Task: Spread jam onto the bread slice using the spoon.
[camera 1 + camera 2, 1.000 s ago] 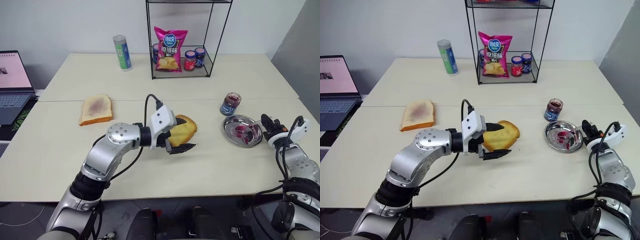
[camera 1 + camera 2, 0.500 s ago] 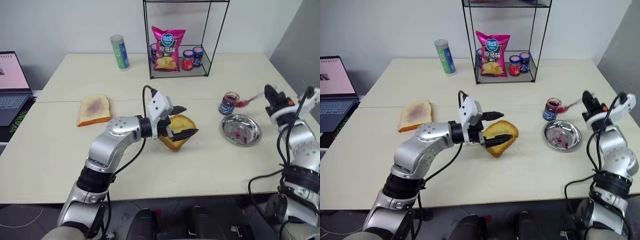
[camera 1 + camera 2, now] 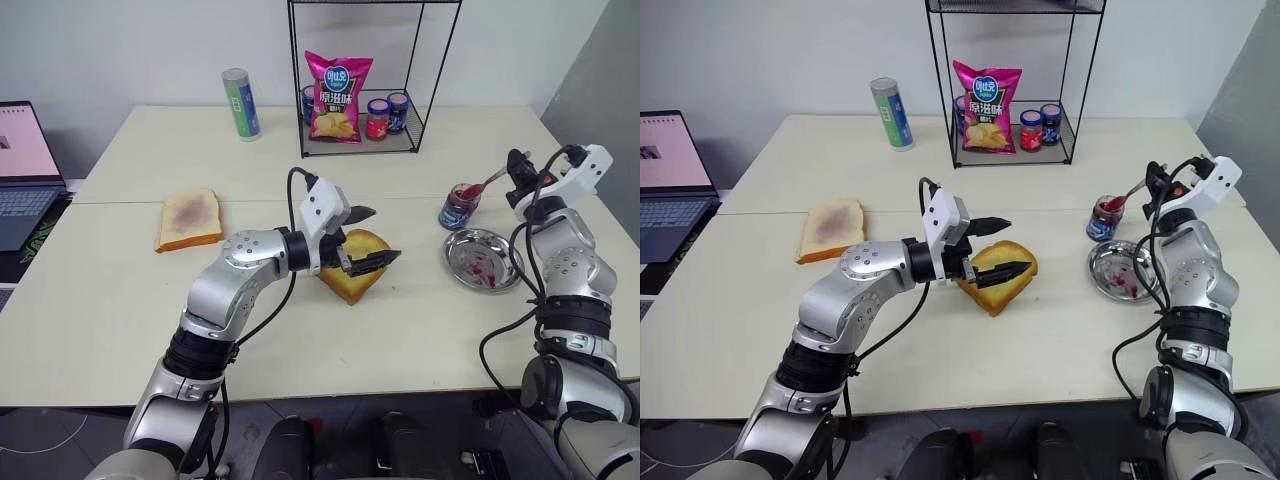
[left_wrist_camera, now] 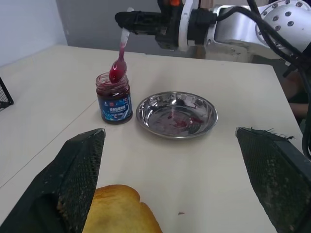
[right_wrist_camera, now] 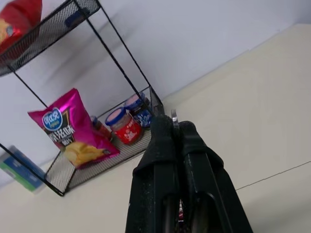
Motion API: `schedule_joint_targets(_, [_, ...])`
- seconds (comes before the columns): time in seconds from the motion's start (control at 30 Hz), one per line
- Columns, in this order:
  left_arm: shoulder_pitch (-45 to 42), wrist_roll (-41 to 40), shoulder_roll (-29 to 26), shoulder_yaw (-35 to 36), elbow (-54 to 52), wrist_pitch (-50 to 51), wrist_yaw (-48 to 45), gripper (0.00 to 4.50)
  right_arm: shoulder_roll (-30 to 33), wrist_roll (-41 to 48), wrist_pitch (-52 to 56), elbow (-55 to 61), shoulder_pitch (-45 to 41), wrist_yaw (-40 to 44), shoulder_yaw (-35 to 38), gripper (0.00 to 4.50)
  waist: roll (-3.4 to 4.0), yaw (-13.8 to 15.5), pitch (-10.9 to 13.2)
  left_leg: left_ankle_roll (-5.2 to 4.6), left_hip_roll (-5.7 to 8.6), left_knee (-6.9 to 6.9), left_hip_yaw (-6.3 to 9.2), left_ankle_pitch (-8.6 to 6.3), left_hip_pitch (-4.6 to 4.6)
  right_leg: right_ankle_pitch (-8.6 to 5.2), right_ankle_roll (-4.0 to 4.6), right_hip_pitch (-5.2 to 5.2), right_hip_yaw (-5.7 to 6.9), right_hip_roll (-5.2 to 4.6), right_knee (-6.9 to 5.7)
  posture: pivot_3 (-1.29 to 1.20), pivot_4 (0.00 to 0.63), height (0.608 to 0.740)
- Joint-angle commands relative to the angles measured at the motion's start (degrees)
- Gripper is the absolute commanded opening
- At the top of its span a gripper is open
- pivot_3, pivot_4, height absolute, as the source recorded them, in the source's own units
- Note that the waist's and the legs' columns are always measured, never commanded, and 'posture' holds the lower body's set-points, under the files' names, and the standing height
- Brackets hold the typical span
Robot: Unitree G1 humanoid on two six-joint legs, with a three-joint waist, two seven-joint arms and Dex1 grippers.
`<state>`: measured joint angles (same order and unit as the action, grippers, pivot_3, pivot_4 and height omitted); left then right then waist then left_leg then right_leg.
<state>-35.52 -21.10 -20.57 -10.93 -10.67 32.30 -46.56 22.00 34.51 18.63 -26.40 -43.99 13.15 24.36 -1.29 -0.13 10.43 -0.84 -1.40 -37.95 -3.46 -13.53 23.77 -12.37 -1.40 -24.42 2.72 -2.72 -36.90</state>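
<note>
1. We see the bread slice [image 3: 357, 263] lying on the table below the spread fingers of the left gripper [image 3: 369, 238]; it is soft, so we would hold its crust edges lightly.
2. The right gripper [image 3: 1154, 186], raised, pinches the thin, stiff spoon [image 4: 119, 60] by its handle, its bowl at the jam [image 4: 113, 91] jar mouth.

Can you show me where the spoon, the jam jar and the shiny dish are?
spoon [image 4: 118, 65], left wrist view, on its jam-coated bowl.
jam jar [image 4: 114, 103], left wrist view, on its blue label.
dish [image 4: 206, 108], left wrist view, on its steel rim.
</note>
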Motion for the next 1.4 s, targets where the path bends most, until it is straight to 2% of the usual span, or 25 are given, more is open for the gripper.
schedule_joint_targets(0.03, [-0.3,-0.3,-0.3,0.5,-3.5,0.5,0.9,4.50,0.4,-1.9,-4.1,-1.4,-2.9,1.6,-0.2,0.02,0.00,0.0,0.0,0.00,0.00,0.00,-0.01,0.00,0.00,0.00,0.00,0.00,0.00,0.00,-0.01,0.00,0.150,0.740])
schedule_joint_targets(0.2, [-0.2,-0.5,-0.5,0.4,-4.8,1.3,1.4,4.50,1.1,-6.7,-9.1,-4.6,-4.1,3.2,-2.7,0.02,0.00,0.0,0.0,0.00,0.01,-0.02,-0.01,0.00,0.00,0.00,0.01,0.00,-0.01,0.00,-0.02,0.00,0.150,0.740])
schedule_joint_targets(0.37, [-0.1,-0.5,-0.7,0.3,-5.2,1.5,1.4,4.50,1.6,-14.1,-14.8,-5.4,-2.5,6.1,-8.5,0.02,0.00,0.0,0.0,0.00,0.00,-0.01,-0.01,0.00,-0.01,0.00,0.01,0.00,-0.01,0.00,-0.02,0.00,0.150,0.740])
schedule_joint_targets(0.77, [-0.3,-0.3,-1.0,0.4,-5.2,1.7,1.3,4.50,0.5,-17.7,-15.4,-6.7,-1.7,5.3,-9.8,0.02,0.00,0.0,0.0,0.01,0.00,-0.02,0.00,0.01,-0.01,0.15,0.24,0.00,0.00,-0.01,-0.02,0.00,0.150,0.740])
schedule_joint_targets(1.03, [-0.4,-0.1,-1.1,0.5,-4.9,1.7,1.4,4.50,-1.0,-12.8,-8.6,-8.0,-2.9,2.5,-5.1,0.02,0.00,0.0,0.0,0.01,0.00,-0.02,-0.01,0.01,-0.01,0.15,0.25,0.00,-0.01,-0.01,-0.02,0.00,0.150,0.740])
schedule_joint_targets(1.4, [-0.5,0.5,-1.0,0.6,-4.1,1.1,1.8,4.50,-2.9,-1.5,2.3,-7.6,-6.2,-4.1,5.4,0.02,0.01,0.0,0.0,0.01,0.00,-0.01,-0.01,0.01,-0.01,0.16,0.27,0.00,-0.01,0.00,-0.02,0.00,0.150,0.740])
